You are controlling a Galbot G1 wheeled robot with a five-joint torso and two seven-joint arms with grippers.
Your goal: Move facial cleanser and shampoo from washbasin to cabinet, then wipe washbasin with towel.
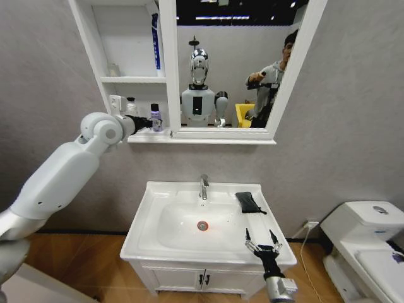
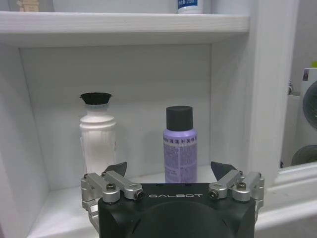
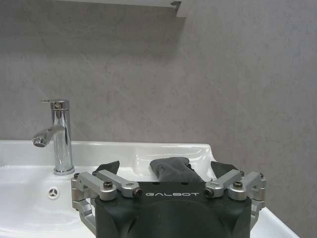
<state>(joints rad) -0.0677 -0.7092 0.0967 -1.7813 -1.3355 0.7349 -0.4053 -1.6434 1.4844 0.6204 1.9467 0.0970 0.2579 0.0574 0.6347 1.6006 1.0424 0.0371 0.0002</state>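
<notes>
shampoo (image 2: 180,148) in cabinet (image 2: 124,22) | left gripper (image 2: 170,171) (marked GALBOT) spread wide

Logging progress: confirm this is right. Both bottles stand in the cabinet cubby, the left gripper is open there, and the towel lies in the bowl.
Wrong on the towel: the head view shows it on the washbasin rim right of the faucet, not in the bowl. The rest stands.

**Finishes at the washbasin and cabinet**

The washbasin (image 1: 148,214) was glossy white, ceramic by its look, with a mirror-bright chrome faucet (image 3: 59,136). The towel (image 1: 249,202) was dark, matt, rumpled cloth. In the smooth white-painted cabinet (image 2: 124,22), the shampoo (image 2: 180,144) looked like satin purple plastic under a matt black cap, and the facial cleanser (image 2: 97,141) like smooth white plastic. The wall (image 3: 198,74) looked matt grey, faintly mottled.
</notes>
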